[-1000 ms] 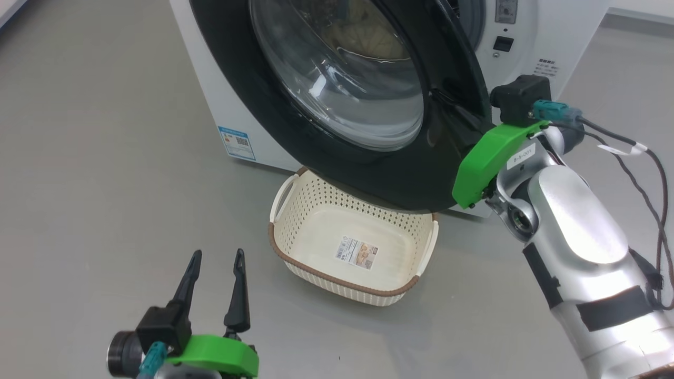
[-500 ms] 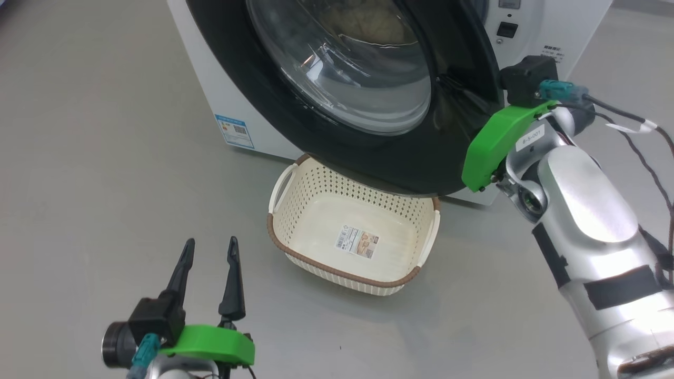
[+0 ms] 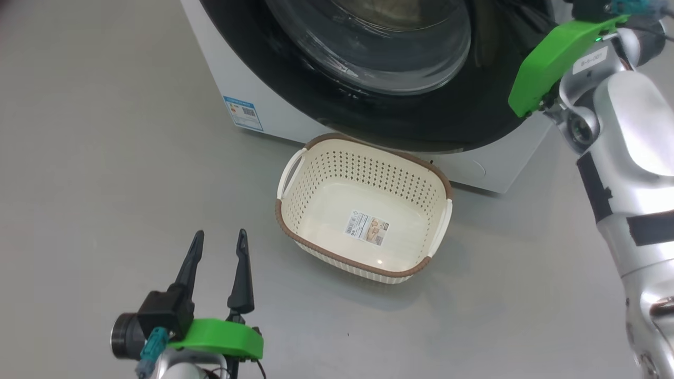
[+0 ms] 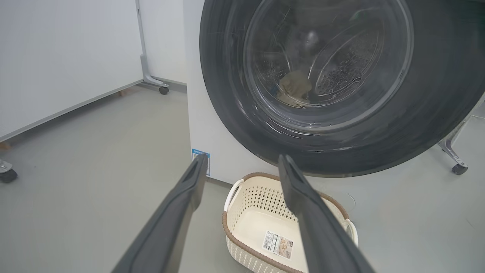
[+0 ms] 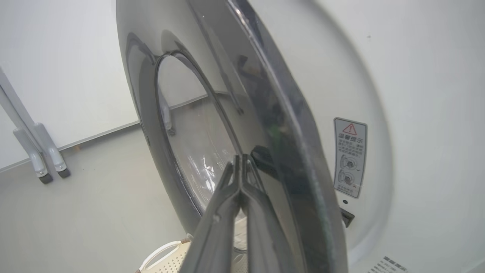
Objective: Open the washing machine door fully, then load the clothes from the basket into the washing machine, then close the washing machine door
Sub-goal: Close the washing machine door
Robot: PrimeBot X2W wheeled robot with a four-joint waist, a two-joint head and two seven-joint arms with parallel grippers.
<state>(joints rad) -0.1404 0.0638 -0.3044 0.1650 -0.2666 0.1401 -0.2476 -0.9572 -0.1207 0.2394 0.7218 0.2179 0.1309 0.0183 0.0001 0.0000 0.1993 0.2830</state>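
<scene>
The large round glossy black washing machine door [image 3: 421, 121] with its bulging clear glass window stands slightly ajar on the front of the big white front-loading washing machine [image 3: 231, 79]. The right wrist view shows a gap between the door's edge and the white front. The head view cuts off the door's top half. Through the glass, the left wrist view shows one pale yellowish lump of clothes [image 4: 293, 85] against the perforated steel drum. It is too dim to count garments or see any print. One small cream-white perforated plastic basket [image 3: 368, 173] with a brown woven-look rim sits on the grey floor [image 3: 105, 184] just before the machine, below the door's lower edge. It has two white handles and one sticker [image 3: 367, 230] on its floor. The left wrist view hides part of it behind a finger. The left claw [image 3: 219, 234] hovers over the floor near the basket's left side, its two dark fingers spread apart and holding nothing. The right claw [image 5: 241, 159] has its two fingers pressed together, tips against the door's outer face beside a dark recess; whether they touch it cannot be told. In the head view these fingers are in front of the door, dark against its black rim. One blue label [image 3: 243, 112] marks the machine's lower corner.
</scene>
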